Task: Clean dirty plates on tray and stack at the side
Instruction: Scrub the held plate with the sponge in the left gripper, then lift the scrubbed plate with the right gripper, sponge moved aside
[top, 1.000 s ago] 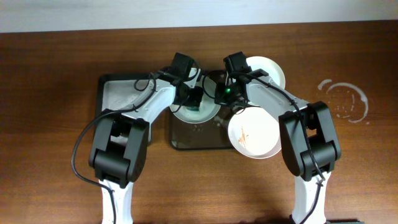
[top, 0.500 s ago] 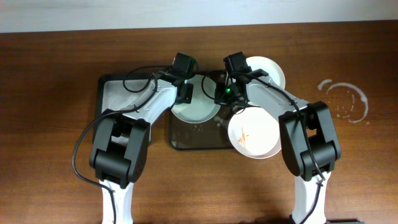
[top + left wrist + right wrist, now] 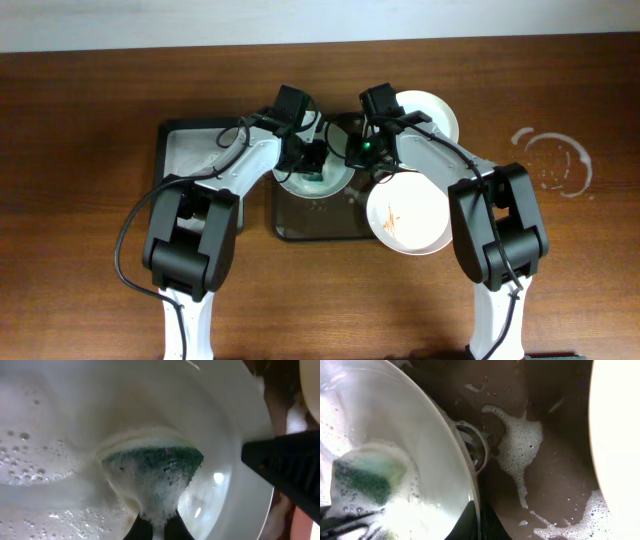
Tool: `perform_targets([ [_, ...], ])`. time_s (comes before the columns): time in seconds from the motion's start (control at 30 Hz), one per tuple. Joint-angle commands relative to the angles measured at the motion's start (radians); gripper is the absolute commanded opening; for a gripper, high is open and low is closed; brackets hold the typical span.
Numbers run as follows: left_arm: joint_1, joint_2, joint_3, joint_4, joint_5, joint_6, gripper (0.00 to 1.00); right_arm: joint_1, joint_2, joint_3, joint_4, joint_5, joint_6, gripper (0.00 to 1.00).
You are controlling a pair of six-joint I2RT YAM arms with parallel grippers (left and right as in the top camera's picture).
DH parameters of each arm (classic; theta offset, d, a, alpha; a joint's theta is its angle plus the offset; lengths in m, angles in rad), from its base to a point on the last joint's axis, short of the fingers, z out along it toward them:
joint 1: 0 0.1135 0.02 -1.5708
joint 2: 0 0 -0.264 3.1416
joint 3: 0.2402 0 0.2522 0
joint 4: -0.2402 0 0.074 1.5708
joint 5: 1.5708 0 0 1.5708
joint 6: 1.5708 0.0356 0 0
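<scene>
L gripper (image 3: 155, 529) presses foamy green sponge (image 3: 155, 467) on glossy round plate (image 3: 227, 435).

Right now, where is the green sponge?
In the overhead view the green sponge is at table centre, pinched by the left gripper against the soapy white plate that the right gripper holds.

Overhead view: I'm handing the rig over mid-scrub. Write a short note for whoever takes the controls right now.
Grippers: the left gripper is shut on the green sponge, pressed foamy into the plate being scrubbed. The right gripper is shut on that plate's rim, over the tray.
Other plates: the smeared plate lies at the tray's right edge and shows orange marks. The third plate sits far right behind the right arm, with no smears visible.
Done: no stack yet.
Left: finish this scrub, wash the smeared plate, then stack the plates at the side.
</scene>
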Motion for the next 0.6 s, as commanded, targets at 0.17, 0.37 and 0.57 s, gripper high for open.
perform_targets([
  [0.17,0.062,0.023,-0.012,-0.018,-0.340,-0.116,0.01,-0.001,0.008,0.011,0.002,-0.017,-0.011,0.04],
  [0.37,0.071,0.023,-0.012,-0.130,-0.302,-0.114,0.01,-0.001,0.008,0.011,0.003,-0.017,-0.011,0.04],
  [0.57,0.071,0.022,-0.003,-0.208,-0.016,-0.050,0.01,-0.001,0.008,0.011,0.003,-0.041,-0.011,0.04],
])
